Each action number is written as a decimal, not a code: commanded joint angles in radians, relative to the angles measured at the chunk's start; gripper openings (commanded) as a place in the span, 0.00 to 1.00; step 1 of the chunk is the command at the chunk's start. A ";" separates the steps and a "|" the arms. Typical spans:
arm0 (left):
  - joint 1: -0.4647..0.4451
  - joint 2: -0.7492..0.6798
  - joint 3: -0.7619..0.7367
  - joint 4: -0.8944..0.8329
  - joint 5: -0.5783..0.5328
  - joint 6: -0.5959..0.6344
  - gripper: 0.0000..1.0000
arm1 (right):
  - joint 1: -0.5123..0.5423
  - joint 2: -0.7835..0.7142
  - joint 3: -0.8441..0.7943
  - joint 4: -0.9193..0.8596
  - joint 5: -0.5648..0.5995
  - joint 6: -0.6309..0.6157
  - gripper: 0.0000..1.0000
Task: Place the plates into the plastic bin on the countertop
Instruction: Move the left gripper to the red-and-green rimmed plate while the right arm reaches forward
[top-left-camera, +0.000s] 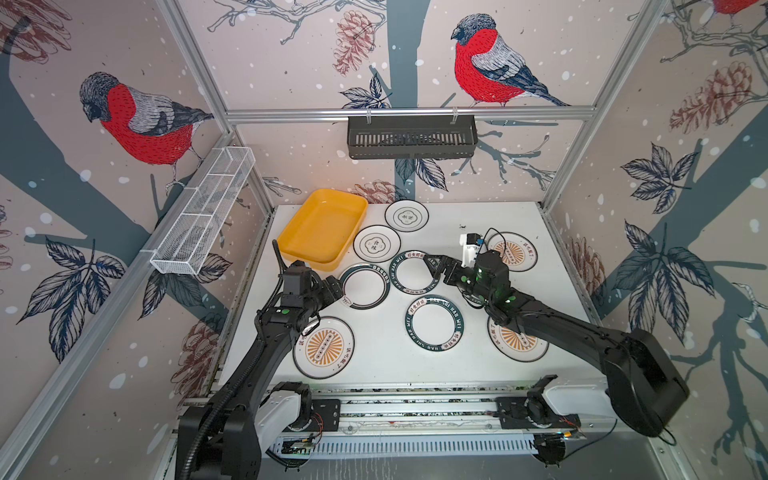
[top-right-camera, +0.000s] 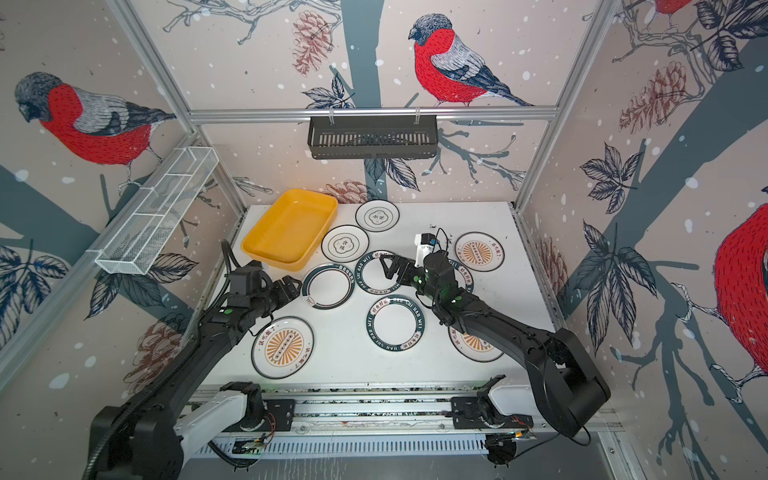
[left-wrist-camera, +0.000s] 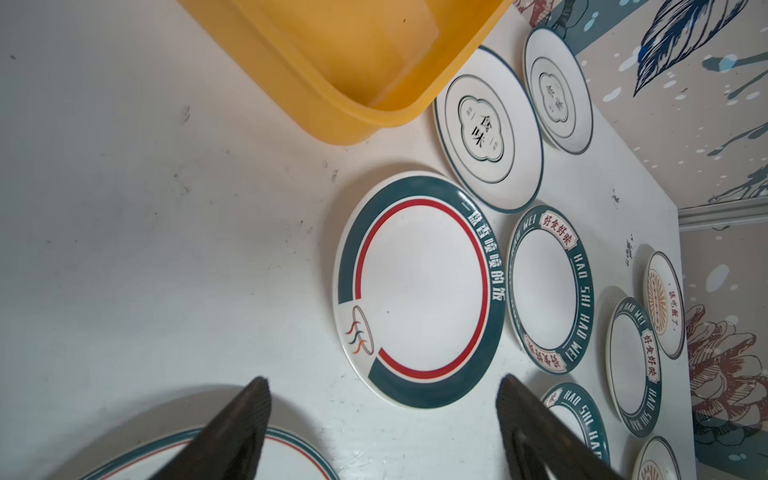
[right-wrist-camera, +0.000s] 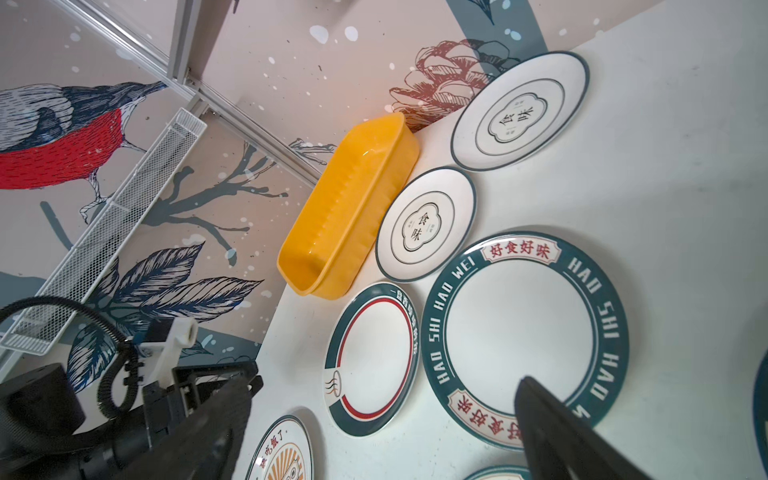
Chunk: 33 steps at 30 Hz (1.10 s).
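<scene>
The yellow plastic bin sits empty at the back left of the white countertop. Several plates lie flat around it: two flower-emblem ones, green-rimmed ones, and sunburst ones. My left gripper is open at the near edge of the red-ringed green plate, with nothing between its fingers. My right gripper hovers open over a lettered green plate, empty. The right arm hides part of a sunburst plate.
A black slatted basket hangs on the back wall and a white wire-mesh basket on the left wall. Aluminium rails run along the front edge. Bare countertop lies left of the bin.
</scene>
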 joint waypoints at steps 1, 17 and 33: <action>0.016 0.036 -0.011 0.066 0.066 0.036 0.82 | 0.011 0.008 0.021 0.039 0.007 -0.040 1.00; 0.018 0.373 0.018 0.228 0.154 0.066 0.61 | 0.011 -0.027 0.055 -0.056 0.084 -0.083 1.00; 0.020 0.413 -0.035 0.362 0.143 0.004 0.40 | 0.004 -0.065 0.033 -0.098 0.152 -0.080 1.00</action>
